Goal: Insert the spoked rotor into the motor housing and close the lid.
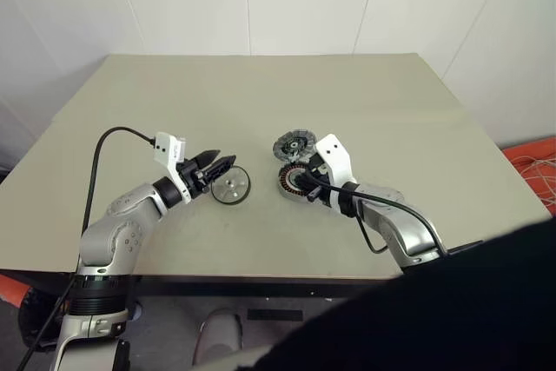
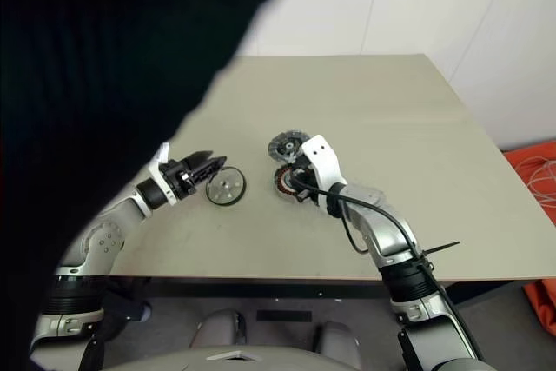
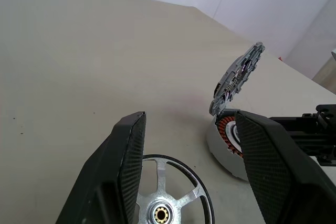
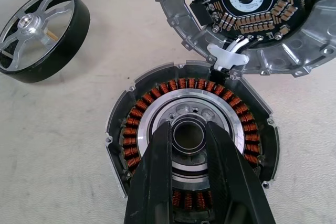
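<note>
Right wrist view | motor housing [image 4: 191, 129] under right gripper [image 4: 190, 129]

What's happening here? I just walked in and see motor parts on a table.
A humanoid robot is putting a small motor together on the table. Its left tool stands open just above the spoked rotor, a silver wheel with a black rim, which lies flat on the table. Its right tool is down at the centre of the copper-wound motor housing. The lid, with a circuit board inside, stands tipped open at the housing's edge. The rotor is not in yet.
</note>
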`<action>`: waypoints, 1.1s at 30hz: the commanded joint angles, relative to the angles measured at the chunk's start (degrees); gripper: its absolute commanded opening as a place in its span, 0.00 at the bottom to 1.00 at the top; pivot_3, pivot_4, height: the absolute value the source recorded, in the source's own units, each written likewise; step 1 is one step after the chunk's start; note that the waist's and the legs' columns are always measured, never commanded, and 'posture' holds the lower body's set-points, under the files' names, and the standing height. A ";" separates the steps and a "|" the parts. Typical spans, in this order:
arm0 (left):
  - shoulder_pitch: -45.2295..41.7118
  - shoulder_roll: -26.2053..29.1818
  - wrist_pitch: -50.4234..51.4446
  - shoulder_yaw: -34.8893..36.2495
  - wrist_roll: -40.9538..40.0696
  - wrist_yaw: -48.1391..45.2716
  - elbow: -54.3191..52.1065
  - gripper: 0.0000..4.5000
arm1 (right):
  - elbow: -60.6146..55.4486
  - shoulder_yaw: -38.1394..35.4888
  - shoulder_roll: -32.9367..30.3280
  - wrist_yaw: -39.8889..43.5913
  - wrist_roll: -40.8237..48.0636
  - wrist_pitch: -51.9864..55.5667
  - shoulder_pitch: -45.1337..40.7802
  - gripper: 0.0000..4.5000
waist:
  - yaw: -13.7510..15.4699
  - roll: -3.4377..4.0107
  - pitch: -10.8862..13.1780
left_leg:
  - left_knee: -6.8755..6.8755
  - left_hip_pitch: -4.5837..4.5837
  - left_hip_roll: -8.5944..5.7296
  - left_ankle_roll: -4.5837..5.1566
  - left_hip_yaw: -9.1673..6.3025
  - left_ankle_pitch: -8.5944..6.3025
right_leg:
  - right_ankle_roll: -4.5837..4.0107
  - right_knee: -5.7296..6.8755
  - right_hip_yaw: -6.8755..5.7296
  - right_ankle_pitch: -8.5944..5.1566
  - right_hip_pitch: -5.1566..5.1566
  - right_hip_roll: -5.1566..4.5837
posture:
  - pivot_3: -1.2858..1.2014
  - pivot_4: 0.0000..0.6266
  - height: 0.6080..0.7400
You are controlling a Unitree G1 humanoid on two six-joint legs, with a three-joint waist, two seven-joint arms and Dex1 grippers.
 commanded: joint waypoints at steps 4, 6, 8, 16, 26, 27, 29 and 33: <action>-0.76 0.09 -0.28 0.31 -0.55 -0.20 -1.80 0.64 | -0.71 -0.99 0.11 -0.14 -0.58 -0.79 -0.96 0.14 | -0.01 0.00 0.00 | 0.00 0.00 0.00 0.00 0.00 0.00 | -0.10 0.00 0.00 0.06 0.00 0.00 | 0.52 0.00 1.00; -0.67 0.09 -0.28 0.36 -0.57 -0.15 -1.87 0.64 | -0.56 -1.00 0.18 -0.11 -0.69 -0.85 -1.06 0.14 | -0.01 0.00 0.00 | 0.00 0.00 0.00 0.00 0.00 0.00 | -0.11 0.00 0.00 0.06 0.00 0.00 | 0.52 0.00 1.00; -0.52 0.08 -0.27 0.39 -0.56 -0.07 -2.01 0.64 | -0.56 -0.91 0.26 -0.07 -0.76 -0.85 -1.12 0.14 | -0.01 0.00 0.00 | 0.00 0.00 0.00 0.00 0.00 0.00 | -0.11 0.00 0.00 0.06 0.00 0.00 | 0.52 0.00 1.00; 0.01 0.00 -0.27 0.46 -0.65 0.10 -2.46 0.64 | -0.69 -0.65 0.59 0.18 -0.87 -0.77 -1.20 0.14 | -0.01 0.00 0.00 | 0.00 0.00 0.00 0.00 0.00 0.00 | -0.10 0.00 0.00 0.06 0.00 0.00 | 0.52 0.00 1.00; 0.14 -0.02 -0.16 0.45 -0.72 0.12 -2.58 0.64 | -0.22 -0.52 1.13 0.25 -1.12 -0.54 -2.06 0.14 | -0.01 0.00 0.00 | 0.01 0.00 0.00 0.00 0.00 0.00 | -0.11 0.01 0.00 0.07 0.00 0.00 | 0.52 0.00 1.00; 0.19 -0.05 -0.12 0.43 -0.75 0.17 -2.71 0.64 | -0.19 -0.49 1.19 0.27 -1.14 -0.52 -2.16 0.14 | -0.02 0.00 0.00 | 0.01 0.00 0.00 0.00 0.00 0.00 | -0.11 0.01 0.00 0.07 -0.01 0.00 | 0.52 0.00 1.00; 0.25 -0.08 -0.09 0.45 -0.76 0.24 -2.82 0.64 | 0.00 -0.47 1.34 0.31 -1.18 -0.57 -2.34 0.14 | -0.02 0.00 0.00 | 0.02 0.00 0.00 0.00 0.00 0.00 | -0.12 0.02 0.00 0.07 0.00 0.00 | 0.52 0.00 1.00; 0.37 0.01 -0.13 0.59 -0.76 0.19 -2.82 0.64 | 0.51 -0.35 1.56 0.30 -1.33 -0.77 -2.68 0.14 | -0.01 0.00 0.00 | 0.01 -0.01 0.00 -0.01 0.00 0.01 | -0.12 0.02 0.00 0.07 -0.01 0.00 | 0.52 0.00 1.00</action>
